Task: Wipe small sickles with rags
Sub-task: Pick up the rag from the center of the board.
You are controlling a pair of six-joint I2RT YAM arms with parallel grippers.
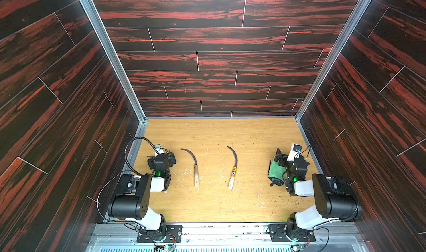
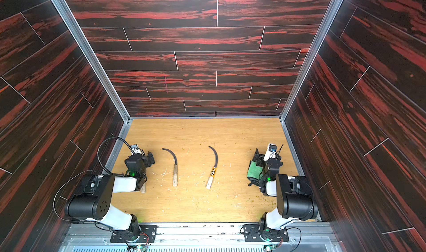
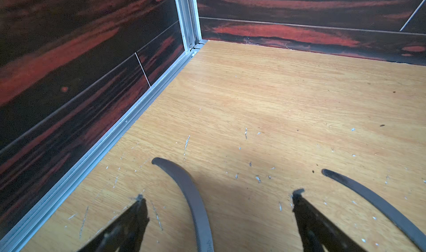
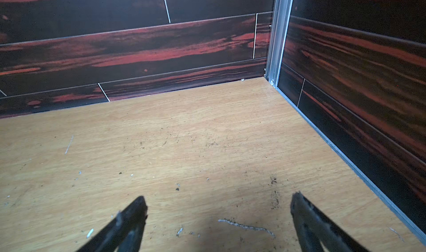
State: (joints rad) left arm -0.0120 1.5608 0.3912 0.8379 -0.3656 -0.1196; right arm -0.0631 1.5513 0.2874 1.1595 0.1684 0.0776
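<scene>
Left gripper [image 3: 219, 195] spread, straddling a sickle blade [image 3: 184, 184] — right gripper [image 4: 219, 199] spread over table [image 4: 207, 135].

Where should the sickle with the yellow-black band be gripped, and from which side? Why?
Probably the pale wooden handle of the banded sickle, from straight above, across its width: it lies flat, and the blade is thin and curved.
</scene>
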